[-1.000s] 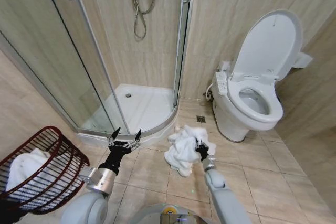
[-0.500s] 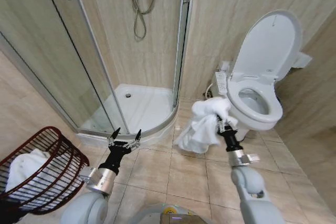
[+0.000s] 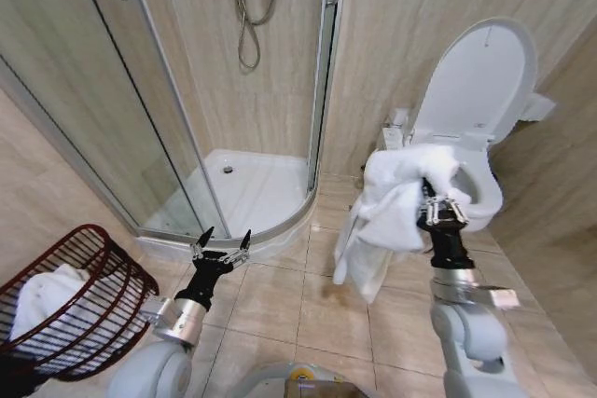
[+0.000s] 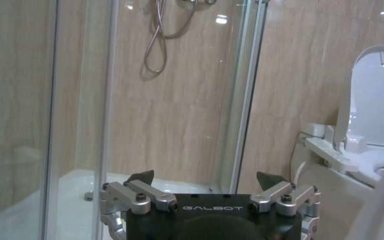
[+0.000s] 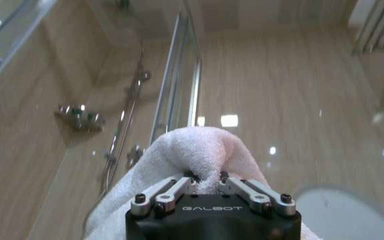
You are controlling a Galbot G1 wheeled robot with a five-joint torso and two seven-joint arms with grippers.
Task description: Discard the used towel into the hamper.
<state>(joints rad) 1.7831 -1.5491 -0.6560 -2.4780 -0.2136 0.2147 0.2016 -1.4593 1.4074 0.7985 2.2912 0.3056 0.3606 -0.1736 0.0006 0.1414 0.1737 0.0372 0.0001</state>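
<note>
Shower enclosure [image 3: 224,90] fills the far corner, beyond and above the left gripper; curved glass door, white tray on the floor, hose hanging on the back wall.

Toilet [image 3: 466,137] stands directly behind the right gripper, lid up against the wall, bowl open.

Hamper [image 3: 79,300] sits on the tiled floor well off to the outer side of the left gripper, tilted, dark reddish-brown openwork with a thick rim. A white cloth [image 3: 45,300] already lies inside it (bunched against the near wall of the basket).

Towel [image 3: 392,216], white, hangs clear of the floor from the right gripper. Bulk of it is bunched above and to the inner side of the fingers; a long tail drops below the gripper toward the tiles. It is well apart from the hamper, with the left gripper between the two.

Right gripper [image 3: 438,207] is raised in front of the toilet bowl, pointing up, fingers pinched onto a fold of the towel (right wrist view confirms: both fingertips buried in the terry cloth at [image 5: 205,182]).

Left gripper [image 3: 222,247] is low, near the shower's curved threshold, fingers spread wide and holding nothing [image 4: 209,182]. It points toward the shower glass.
</note>
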